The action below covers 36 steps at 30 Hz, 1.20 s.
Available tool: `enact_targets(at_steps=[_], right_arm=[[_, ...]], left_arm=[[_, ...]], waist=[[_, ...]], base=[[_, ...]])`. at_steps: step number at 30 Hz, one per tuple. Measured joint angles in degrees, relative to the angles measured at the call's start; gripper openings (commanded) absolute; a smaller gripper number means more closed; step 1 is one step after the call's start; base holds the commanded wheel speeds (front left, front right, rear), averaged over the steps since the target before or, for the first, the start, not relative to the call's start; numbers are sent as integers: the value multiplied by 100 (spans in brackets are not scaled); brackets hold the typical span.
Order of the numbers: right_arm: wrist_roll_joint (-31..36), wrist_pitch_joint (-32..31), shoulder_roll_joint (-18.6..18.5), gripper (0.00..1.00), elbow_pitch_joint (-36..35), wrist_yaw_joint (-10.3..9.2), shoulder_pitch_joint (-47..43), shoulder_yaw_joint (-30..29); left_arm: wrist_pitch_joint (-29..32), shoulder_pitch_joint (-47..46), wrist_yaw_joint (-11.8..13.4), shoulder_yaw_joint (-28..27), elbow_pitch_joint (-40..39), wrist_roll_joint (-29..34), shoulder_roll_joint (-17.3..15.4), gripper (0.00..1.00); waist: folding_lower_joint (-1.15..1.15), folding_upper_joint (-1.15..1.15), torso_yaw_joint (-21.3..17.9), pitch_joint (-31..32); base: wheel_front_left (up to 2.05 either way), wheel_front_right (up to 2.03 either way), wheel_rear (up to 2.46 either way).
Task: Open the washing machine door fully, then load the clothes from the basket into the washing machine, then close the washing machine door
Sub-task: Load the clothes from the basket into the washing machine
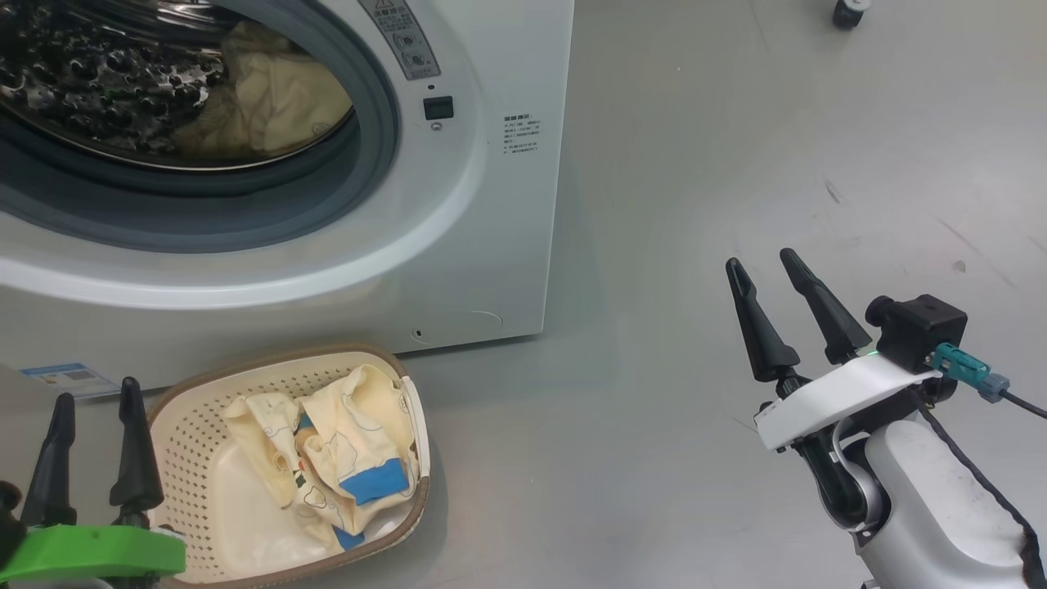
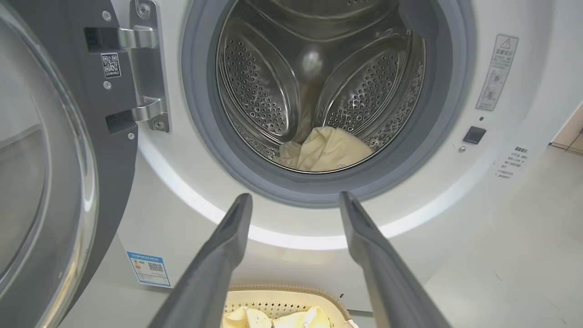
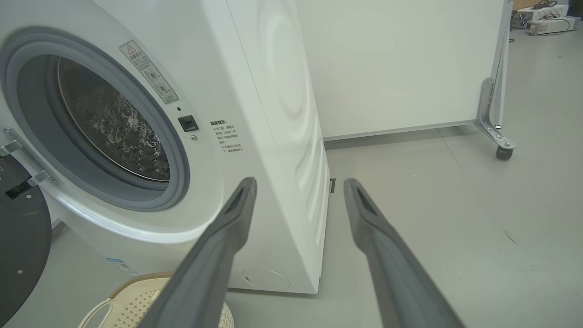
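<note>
Basket (image 1: 204, 409) lies with its long axis angled toward washing machine (image 1: 491, 204).

On the floor (image 1: 654, 409) before the washing machine (image 1: 491, 204), basket (image 1: 196, 409) with clothes (image 1: 343, 442); one garment (image 1: 286, 98) in the drum (image 1: 98, 82)

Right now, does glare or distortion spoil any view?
Head view: speckled reflections on the perforated steel drum. Left wrist view: one bright glare spot deep in that drum. Right wrist view: the wide lens bows the big white washing machine.

Head view down on basket (image 1: 192, 425), left wrist facing drum (image 2: 259, 86), right wrist oblique, sharing washing machine (image 1: 483, 245)
</note>
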<state>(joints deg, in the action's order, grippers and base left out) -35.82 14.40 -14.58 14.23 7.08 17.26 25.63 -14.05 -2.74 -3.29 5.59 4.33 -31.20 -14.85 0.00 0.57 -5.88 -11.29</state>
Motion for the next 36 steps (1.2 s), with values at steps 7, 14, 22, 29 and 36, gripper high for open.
enact_targets(at_steps=[7,14,22,29,36], right_arm=[[3,0,26,100,-52,0,132,0],[11,0,99,100,-86,0,268,-18],[57,0,204,100,-127,0,412,-14],[108,0,294,100,-205,0,595,0],[162,0,390,100,-252,0,788,8]], left_arm=[[67,-10,0,-15,-42,-1,-52,100],[149,-57,-8,-34,-33,-20,-132,100],[254,-236,-15,-58,-16,-60,-230,100],[349,-391,-35,-82,26,-108,-333,100],[417,-617,-86,-133,148,-163,-404,100]], waist=[[0,0,-70,-327],[0,0,-159,-652],[0,0,-254,-1051],[1,0,-336,-1439],[1,0,-412,-1841]], base=[[0,0,0],[0,0,0],[0,0,0],[0,0,0],[0,0,0]])
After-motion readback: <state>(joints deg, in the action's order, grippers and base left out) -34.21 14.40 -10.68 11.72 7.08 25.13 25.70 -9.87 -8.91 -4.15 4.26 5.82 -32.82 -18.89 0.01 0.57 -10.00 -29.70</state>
